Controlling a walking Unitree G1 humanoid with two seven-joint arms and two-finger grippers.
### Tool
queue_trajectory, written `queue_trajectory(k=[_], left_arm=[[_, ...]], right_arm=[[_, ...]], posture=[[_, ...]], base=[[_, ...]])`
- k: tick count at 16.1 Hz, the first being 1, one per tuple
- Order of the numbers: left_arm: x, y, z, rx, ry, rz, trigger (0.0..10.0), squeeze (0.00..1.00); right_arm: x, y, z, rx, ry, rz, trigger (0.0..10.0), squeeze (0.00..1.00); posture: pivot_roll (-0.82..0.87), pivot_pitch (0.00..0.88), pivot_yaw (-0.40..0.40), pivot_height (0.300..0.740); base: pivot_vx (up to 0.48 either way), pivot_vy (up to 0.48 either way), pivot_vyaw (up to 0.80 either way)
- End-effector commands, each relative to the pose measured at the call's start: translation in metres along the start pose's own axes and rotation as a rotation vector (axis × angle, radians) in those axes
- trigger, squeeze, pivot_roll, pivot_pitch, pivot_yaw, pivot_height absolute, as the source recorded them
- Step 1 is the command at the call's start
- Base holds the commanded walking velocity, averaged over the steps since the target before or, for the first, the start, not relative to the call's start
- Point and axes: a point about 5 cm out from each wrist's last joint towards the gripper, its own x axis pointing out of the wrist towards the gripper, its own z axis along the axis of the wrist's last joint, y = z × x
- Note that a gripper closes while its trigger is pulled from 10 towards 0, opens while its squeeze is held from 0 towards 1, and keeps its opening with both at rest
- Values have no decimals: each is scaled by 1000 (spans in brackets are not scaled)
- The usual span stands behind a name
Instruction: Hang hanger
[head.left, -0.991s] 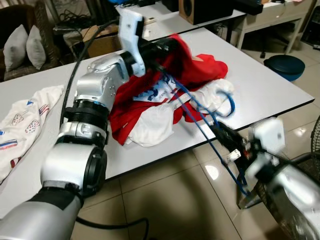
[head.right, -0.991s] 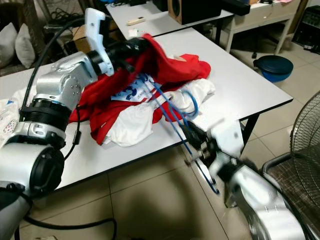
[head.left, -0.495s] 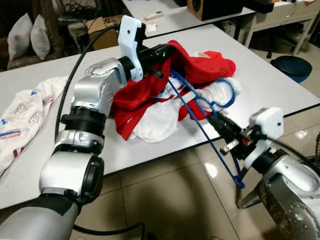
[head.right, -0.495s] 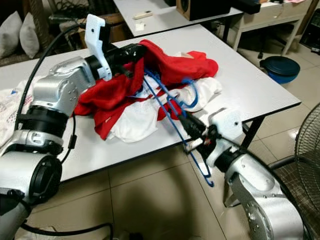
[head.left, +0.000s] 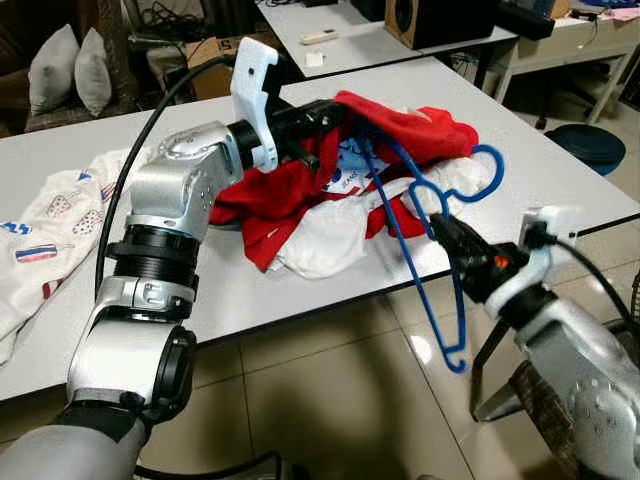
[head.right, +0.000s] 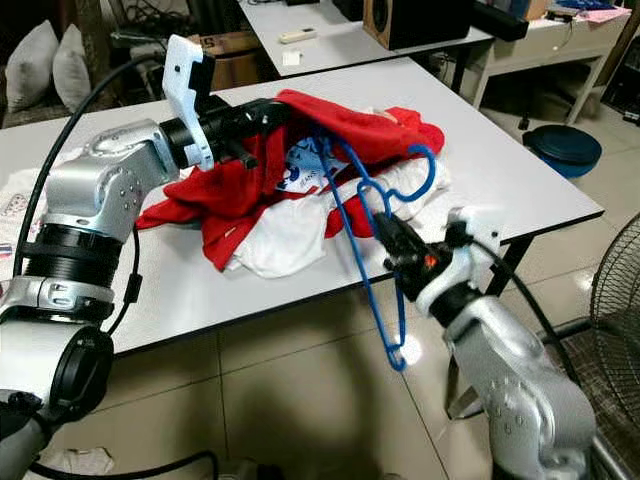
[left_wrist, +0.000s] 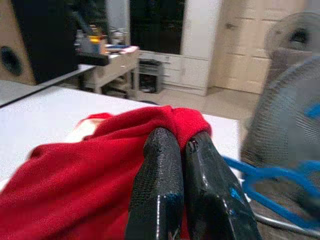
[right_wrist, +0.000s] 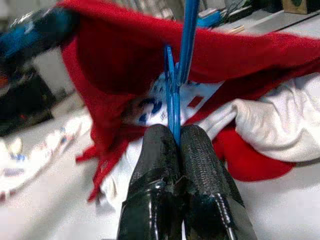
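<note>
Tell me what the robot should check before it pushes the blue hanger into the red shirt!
1. Right gripper fingers clamped on the blue hanger: ok.
2. Left gripper fingers pinching the red shirt: ok.
3. Shirt lifted open for the hanger: ok, its edge is raised off the white table.
4. Hanger arm inside the shirt: cannot tell, the upper end is hidden by cloth.
5. Hanger hook free of fabric: ok.
6. Shirt untangled from the white cloth: not ok, they lie bunched together.
</note>
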Motion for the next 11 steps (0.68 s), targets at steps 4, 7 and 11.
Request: queue_trajectory(k=[4,7,11], left_arm=[[3,-6,-14,-8,42,5,0,0],[0,0,-21,35,37,95,0,0],[-9,6,-43,171,199,127,0,0]], right_arm=[[7,-2,8,240,-96,61,10000,0],[7,2,12,342,-157,94,10000,0],[10,-11,30,518,-315,29,10000,0]], posture=[[-145,0,89,740],[-141,0,78,740],[-144,0,77,740]], base=[[0,0,0],[0,0,0],[0,0,0]])
